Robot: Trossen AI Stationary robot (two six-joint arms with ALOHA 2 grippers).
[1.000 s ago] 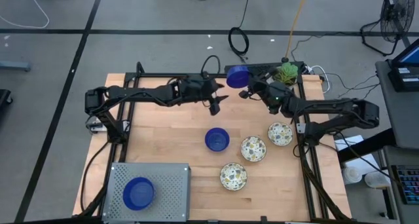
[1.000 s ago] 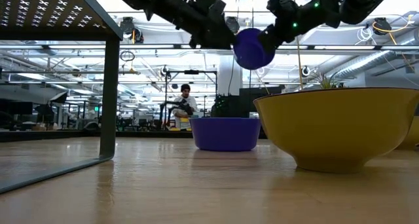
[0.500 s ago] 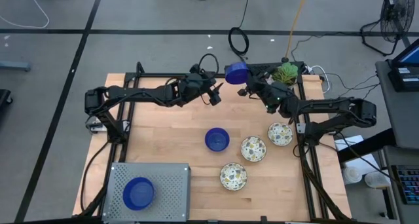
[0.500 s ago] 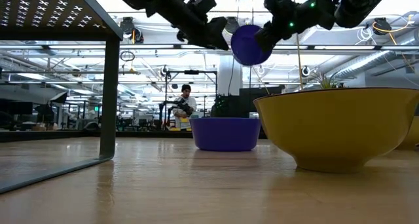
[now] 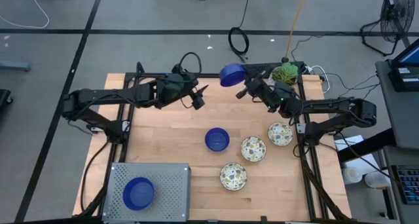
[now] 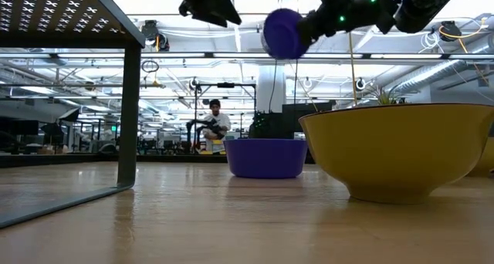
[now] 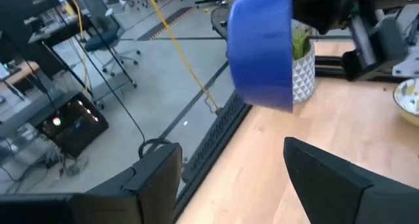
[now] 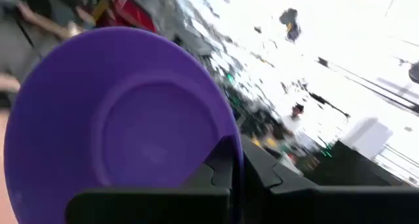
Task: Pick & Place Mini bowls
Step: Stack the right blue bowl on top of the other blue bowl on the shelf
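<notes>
Left gripper (image 5: 199, 97): we find it released, jaws apart, over the table's (image 5: 163, 145) far edge.
Right gripper (image 5: 243, 90): we see it clenched on a blue mini bowl (image 5: 230, 74), raised above the far edge.

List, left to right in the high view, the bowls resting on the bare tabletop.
Blue bowl → speckled bowl nearest the front edge → middle speckled bowl → speckled bowl farthest right.
</notes>
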